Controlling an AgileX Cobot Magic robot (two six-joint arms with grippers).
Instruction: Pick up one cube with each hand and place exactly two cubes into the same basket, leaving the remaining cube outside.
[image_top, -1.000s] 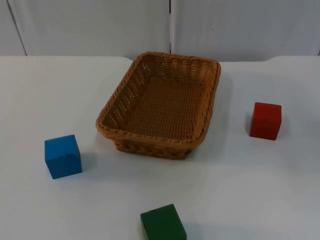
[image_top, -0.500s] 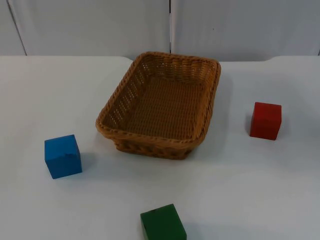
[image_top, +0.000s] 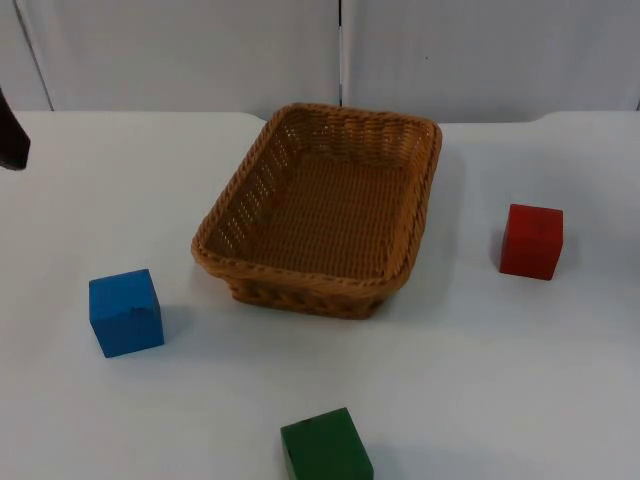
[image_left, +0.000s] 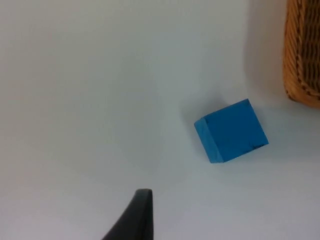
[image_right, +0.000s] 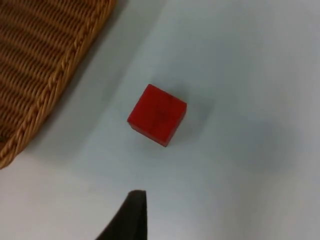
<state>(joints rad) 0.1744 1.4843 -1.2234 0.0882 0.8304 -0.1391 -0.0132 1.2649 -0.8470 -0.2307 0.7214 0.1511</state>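
Note:
An empty brown wicker basket sits mid-table. The blue cube lies to its left front, the red cube to its right, and the green cube at the front edge. A dark piece of my left arm enters at the far left, well behind the blue cube. In the left wrist view the blue cube lies ahead of a black fingertip, with the basket rim beside it. In the right wrist view the red cube lies ahead of a black fingertip, next to the basket rim.
The white table ends at a grey partition wall behind the basket. Bare table surrounds each cube.
A dark part of the left arm has come into the top view at the far left edge. The cubes and basket have not moved.

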